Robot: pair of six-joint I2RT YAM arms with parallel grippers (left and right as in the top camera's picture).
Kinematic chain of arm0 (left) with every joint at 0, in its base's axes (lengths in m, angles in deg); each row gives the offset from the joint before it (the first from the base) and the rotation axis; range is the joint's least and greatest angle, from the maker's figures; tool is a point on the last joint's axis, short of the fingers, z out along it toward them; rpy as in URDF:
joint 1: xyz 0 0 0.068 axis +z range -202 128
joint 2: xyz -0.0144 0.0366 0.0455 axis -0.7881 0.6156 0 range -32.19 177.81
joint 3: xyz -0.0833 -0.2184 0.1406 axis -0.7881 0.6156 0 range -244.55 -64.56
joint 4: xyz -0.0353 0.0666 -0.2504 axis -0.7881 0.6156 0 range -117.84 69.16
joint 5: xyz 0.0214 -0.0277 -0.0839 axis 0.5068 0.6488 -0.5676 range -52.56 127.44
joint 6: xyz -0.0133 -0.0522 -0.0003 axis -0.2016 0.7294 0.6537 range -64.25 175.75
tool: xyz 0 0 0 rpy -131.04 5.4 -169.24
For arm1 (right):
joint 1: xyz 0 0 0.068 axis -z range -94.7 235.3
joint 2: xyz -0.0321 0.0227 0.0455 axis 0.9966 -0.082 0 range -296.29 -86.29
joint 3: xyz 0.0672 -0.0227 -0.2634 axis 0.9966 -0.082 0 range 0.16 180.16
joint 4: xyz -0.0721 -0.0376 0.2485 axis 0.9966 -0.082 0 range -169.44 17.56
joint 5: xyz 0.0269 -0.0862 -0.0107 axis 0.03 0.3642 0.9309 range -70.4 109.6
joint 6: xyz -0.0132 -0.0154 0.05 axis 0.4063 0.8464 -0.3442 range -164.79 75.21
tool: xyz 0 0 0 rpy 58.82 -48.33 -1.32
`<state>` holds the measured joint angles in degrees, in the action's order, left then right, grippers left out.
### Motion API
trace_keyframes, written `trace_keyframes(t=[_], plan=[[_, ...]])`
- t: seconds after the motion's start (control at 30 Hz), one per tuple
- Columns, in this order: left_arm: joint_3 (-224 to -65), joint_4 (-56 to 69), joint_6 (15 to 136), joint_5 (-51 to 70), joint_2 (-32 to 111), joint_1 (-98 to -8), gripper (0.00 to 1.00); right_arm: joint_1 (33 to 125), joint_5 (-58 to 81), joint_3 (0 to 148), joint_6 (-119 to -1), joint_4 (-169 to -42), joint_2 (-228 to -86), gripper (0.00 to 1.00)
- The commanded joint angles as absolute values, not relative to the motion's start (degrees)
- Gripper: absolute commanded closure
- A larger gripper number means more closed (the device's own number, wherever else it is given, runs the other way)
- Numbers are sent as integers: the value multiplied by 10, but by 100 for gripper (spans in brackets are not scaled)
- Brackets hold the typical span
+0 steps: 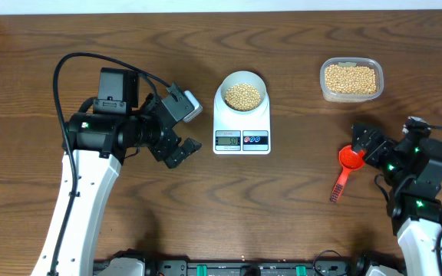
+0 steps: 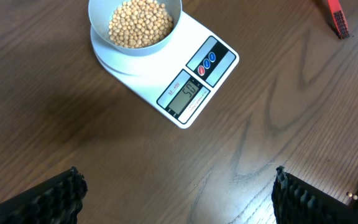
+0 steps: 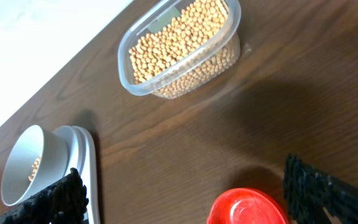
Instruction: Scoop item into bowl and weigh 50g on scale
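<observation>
The left tool [image 2: 176,194] and right tool [image 3: 185,190] gaped empty. Beans [image 2: 140,23] sat in the bowl [image 2: 135,52] on the scale [image 2: 194,78], and the red scoop [image 1: 350,158] lay loose on the worktop [image 1: 298,199]; weighing looked finished, and the digits were legible.

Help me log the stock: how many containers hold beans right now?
2. The bowl sits on the scale at the table's middle; the clear tub stands on the table toward the robot's right, near the far edge. The red scoop looks empty.
</observation>
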<state>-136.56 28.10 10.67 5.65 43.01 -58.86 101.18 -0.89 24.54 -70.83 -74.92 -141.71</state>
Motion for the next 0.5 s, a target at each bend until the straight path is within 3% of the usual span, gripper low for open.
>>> trace_keyframes(t=[0.0,0.47], plan=[[-1372,283,99,51,423,-587,2,1008,6,247,-704,-769,-1384,1],[-1372,283,99,51,423,-587,2,1001,37,144,-709,-751,-1250,1]])
